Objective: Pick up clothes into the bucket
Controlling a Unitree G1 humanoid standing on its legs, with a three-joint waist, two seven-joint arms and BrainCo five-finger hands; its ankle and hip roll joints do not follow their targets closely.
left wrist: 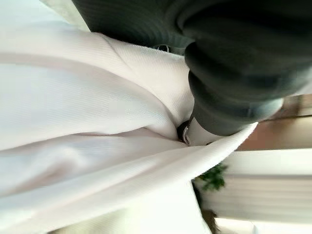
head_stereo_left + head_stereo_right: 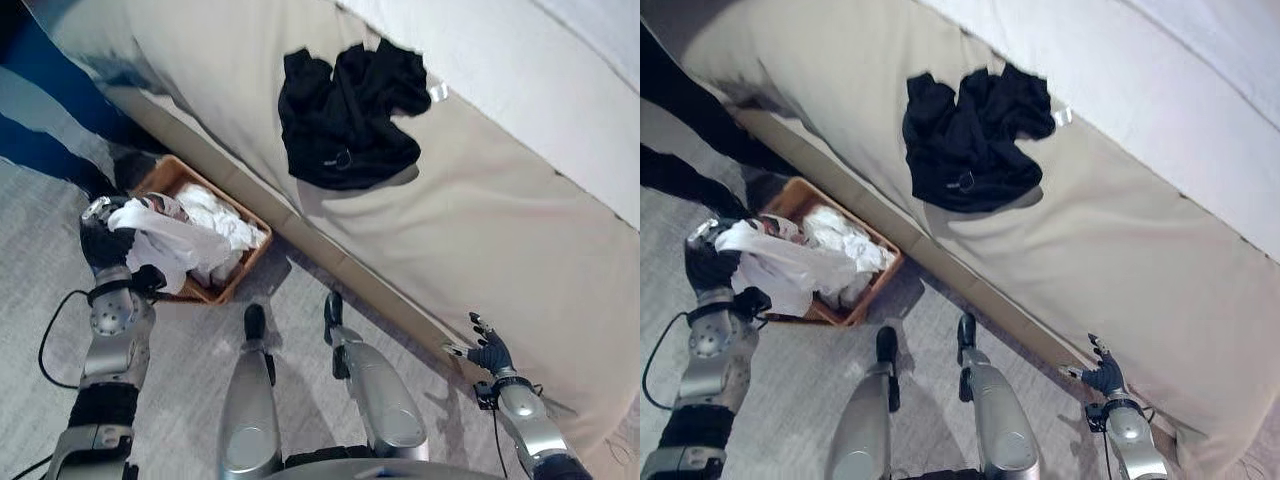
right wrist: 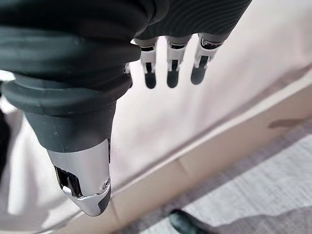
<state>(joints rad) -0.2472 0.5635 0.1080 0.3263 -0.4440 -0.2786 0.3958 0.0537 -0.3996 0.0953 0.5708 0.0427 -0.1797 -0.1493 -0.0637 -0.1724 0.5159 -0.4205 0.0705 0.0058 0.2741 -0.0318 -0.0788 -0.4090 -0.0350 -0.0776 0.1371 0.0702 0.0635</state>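
Note:
My left hand (image 2: pixel 103 240) is shut on a white garment (image 2: pixel 165 240), holding it over the near left corner of the brown basket (image 2: pixel 236 275) on the floor. The cloth drapes across the hand in the left wrist view (image 1: pixel 97 126). More white clothes (image 2: pixel 220 222) lie inside the basket. A black garment (image 2: pixel 345 115) lies crumpled on the beige bed cover (image 2: pixel 480 230). My right hand (image 2: pixel 488 352) hangs open and empty by the bed's lower edge, its fingers (image 3: pixel 168 68) straight.
The bed's side board (image 2: pixel 340 265) runs diagonally behind the basket. A person's legs in dark blue trousers (image 2: pixel 40 110) stand at the far left, beside the basket. Grey carpet (image 2: pixel 190 350) covers the floor.

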